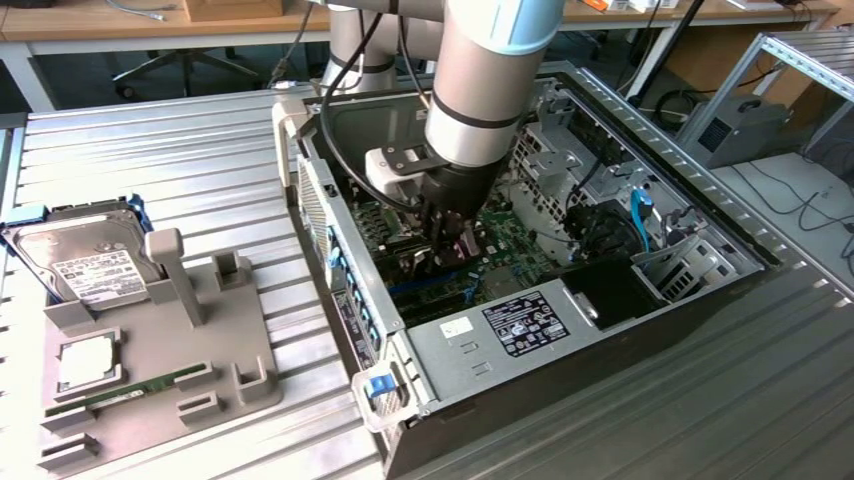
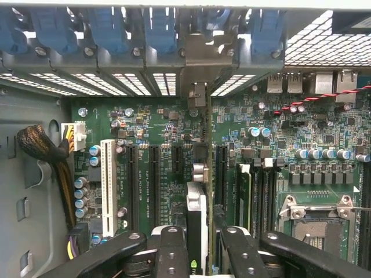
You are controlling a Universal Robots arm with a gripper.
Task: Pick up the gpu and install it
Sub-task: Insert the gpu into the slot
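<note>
End effector (image 2: 201,246) grips the gpu (image 2: 197,211) edge-on between its fingers (image 2: 171,250).

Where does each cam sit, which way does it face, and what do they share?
Exterior view: raised, looking down on the open PC case on the slatted table; the arm reaches into it.
Wrist view: on the wrist, looking along the jaws at the motherboard; the jaws clamp the gpu edge-on.
Shared: the motherboard inside the case.
</note>
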